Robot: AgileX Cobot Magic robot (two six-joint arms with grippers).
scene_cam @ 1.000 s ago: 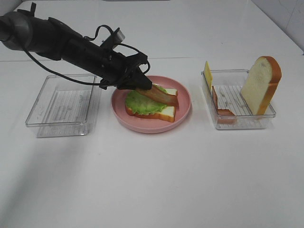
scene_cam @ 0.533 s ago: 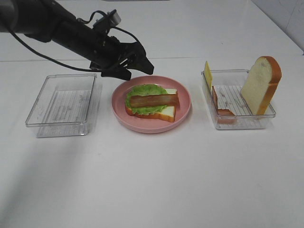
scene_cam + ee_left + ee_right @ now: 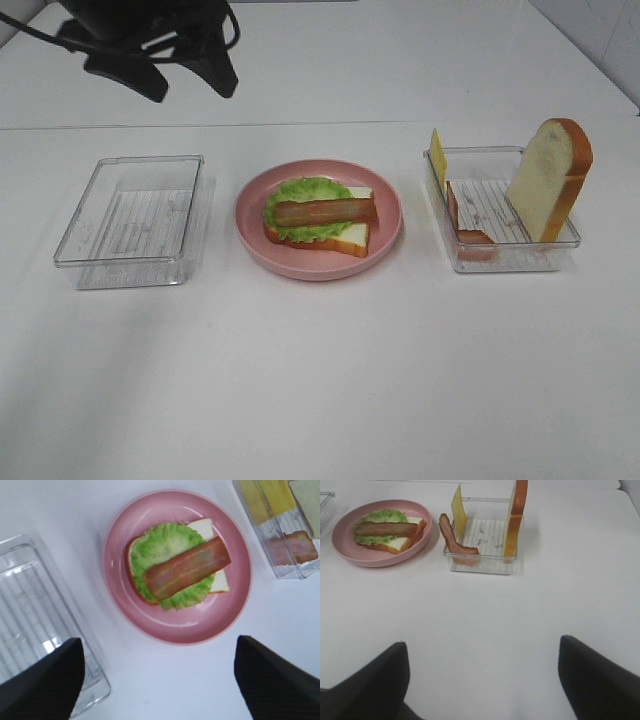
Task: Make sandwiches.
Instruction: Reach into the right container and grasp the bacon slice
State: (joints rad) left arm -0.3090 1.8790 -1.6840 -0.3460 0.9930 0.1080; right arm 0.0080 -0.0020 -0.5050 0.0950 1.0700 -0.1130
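The sandwich [image 3: 318, 222] is lying on the pink plate [image 3: 385, 240]. The left end effector [image 3: 193, 94] is hovering behind the plate, spread wide, holding nothing; the right end effector [image 3: 482, 680] is likewise gaping, gripping nothing.

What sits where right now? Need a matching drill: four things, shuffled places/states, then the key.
Things
1. lettuce
2. cheese square
3. left gripper
4. thick bread slice

Places/states
A. open, high above the far-left part of the table
B. under a bacon strip, on the pink plate
C. leaning upright at the right end of the right tray
D. on edge at the left end of the right tray

Pairs: 1-B, 2-D, 3-A, 4-C
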